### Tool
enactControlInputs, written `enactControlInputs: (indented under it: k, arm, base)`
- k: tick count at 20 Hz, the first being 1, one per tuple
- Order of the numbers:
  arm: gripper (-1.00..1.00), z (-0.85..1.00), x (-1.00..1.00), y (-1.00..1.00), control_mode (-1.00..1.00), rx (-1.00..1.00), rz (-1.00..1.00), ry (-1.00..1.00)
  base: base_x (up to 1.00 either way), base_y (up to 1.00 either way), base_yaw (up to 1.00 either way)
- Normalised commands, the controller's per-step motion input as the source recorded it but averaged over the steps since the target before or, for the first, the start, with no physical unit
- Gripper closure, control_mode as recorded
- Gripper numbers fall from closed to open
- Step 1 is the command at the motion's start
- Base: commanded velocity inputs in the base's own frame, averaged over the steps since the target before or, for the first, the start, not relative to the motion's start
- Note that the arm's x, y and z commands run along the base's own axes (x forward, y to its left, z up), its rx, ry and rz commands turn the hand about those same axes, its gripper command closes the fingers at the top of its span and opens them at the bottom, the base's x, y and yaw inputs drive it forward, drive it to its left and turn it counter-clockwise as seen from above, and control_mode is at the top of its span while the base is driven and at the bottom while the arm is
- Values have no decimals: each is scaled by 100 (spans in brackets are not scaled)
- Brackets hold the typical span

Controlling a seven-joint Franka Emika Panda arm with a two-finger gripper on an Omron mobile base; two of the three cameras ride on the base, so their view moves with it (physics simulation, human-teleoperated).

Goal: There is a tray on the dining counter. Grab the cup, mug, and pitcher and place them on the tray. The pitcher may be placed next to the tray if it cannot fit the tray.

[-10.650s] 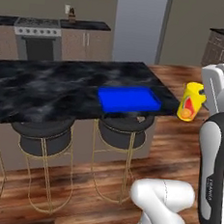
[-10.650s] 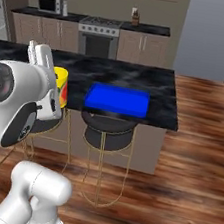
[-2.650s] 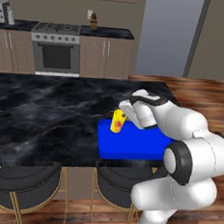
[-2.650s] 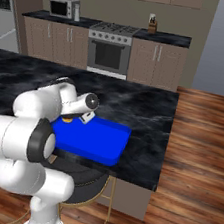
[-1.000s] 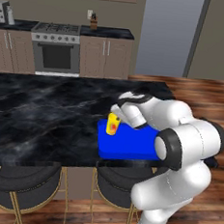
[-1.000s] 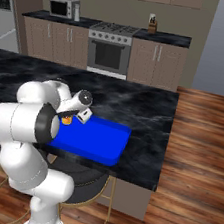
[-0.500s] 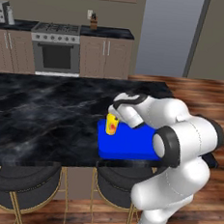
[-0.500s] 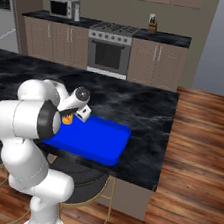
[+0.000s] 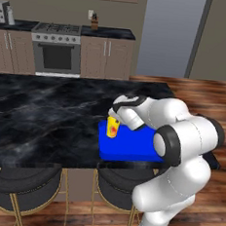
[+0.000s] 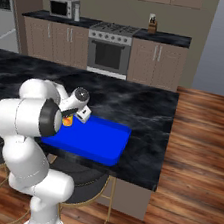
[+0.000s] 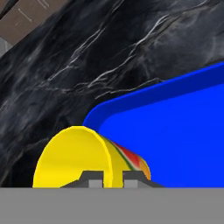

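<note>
The gripper [image 9: 118,119] is clamping the rim of the yellow cup [image 9: 113,127], holding it at the blue tray's [image 9: 131,148] far-left corner on the dining counter [image 9: 41,113]. Release is pending; mug and pitcher placement is remaining.

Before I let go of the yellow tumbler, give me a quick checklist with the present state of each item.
1. End effector shut on the tall yellow tumbler at its rim: ok.
2. Tumbler over the flat bright blue tray, at its left end: ok.
3. Tumbler base resting on the tray floor: cannot tell; its lower end shows below the gripper in the right base view, but not whether it touches.
4. Tumbler upright: ok in the left base view.
5. Free room on the tray for the mug: ok, most of it is bare.
6. Tray fully on the black marble dining counter: ok.
</note>
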Motion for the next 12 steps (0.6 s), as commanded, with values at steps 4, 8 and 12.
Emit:
enactControlInputs:
  k: [4,8,12]
  arm:
    - [100,-12,0,2,-100,0,0,1]
    - [100,-10,0,0,-100,0,0,0]
    - [100,-12,0,0,-100,0,0,0]
  base:
    - [0,0,0]
    - [0,0,0]
    - [0,0,0]
